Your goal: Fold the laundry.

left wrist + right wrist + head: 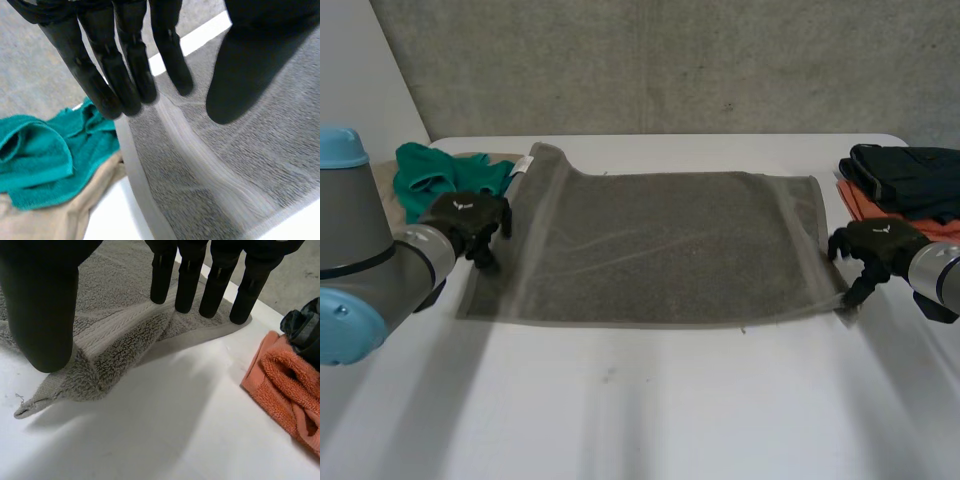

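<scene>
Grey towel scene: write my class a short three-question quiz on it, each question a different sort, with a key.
1. True or false: the grey towel is already folded in half.
2. What lies just beyond the towel's edge by the left hand? A) a green cloth B) a red cup C) a book
3. Fill in: the right hand is at the towel's near ___ corner.
Key: 1 false, it lies spread out on the table; 2 A; 3 right.
</scene>
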### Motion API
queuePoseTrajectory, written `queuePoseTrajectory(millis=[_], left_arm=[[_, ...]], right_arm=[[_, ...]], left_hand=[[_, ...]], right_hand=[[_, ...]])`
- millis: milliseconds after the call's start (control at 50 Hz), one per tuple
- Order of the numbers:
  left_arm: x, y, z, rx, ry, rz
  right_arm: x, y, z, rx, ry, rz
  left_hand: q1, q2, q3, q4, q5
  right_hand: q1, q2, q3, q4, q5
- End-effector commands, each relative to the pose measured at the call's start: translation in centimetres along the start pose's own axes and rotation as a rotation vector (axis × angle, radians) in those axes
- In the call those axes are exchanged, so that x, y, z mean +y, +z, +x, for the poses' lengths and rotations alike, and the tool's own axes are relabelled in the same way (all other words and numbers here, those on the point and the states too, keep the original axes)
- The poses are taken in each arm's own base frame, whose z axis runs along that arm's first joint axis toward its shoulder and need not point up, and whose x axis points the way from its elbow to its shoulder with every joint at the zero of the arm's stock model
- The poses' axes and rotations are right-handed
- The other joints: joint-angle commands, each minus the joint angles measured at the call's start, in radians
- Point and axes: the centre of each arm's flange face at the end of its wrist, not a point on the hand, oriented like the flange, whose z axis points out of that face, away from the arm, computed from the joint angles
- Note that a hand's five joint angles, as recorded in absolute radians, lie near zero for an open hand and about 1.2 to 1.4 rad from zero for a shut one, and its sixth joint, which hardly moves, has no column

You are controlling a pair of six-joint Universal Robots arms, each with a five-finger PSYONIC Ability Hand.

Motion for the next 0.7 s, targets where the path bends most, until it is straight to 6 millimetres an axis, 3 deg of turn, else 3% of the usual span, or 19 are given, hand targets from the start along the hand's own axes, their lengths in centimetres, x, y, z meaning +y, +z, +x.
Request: queuePoseTrajectory(millis=[20,240,280,320,360,520,700], left_arm=[[0.4,-2.6,0.4,0.050,-0.033,-0.123],[0.2,-3.9,0.0,0.057,-0.079,-0.111],[0.3,-4.0,0.0,0.064,-0.079,-0.112],[0.7,-4.1,0.1,0.074,-0.080,-0.121],[0.9,-4.1,0.1,0.077,-0.081,-0.127],[1.9,-3.7,0.2,0.079,-0.064,-0.120],[4.0,-2.2,0.6,0.102,0.022,-0.138]], right_arm=[[1.5,0.1,0.8,0.002,0.033,-0.132],[2.2,0.2,0.5,0.004,0.017,-0.118],[2.1,0.2,0.5,0.005,0.014,-0.108],[1.8,0.3,0.3,0.002,0.007,-0.087],[1.5,0.2,0.1,-0.001,0.001,-0.070],[-1.9,-1.7,-1.4,-0.019,-0.045,0.033],[-8.0,-6.3,-3.6,-0.062,-0.022,0.186]], left_hand=[[-0.493,-0.518,-0.527,-0.523,-0.524],[-0.502,-0.527,-0.536,-0.532,-0.533],[-0.502,-0.527,-0.536,-0.532,-0.533],[-0.502,-0.527,-0.536,-0.532,-0.533],[-0.502,-0.527,-0.536,-0.532,-0.533],[-0.496,-0.521,-0.530,-0.526,-0.527],[-0.432,-0.457,-0.466,-0.461,-0.462]], right_hand=[[0.398,0.399,0.394,0.405,0.440],[0.474,0.475,0.470,0.481,0.516],[0.562,0.563,0.558,0.569,0.603],[0.840,0.841,0.836,0.847,0.882],[0.859,0.860,0.855,0.866,0.901],[0.859,0.860,0.855,0.866,0.901],[0.859,0.860,0.855,0.866,0.901]])
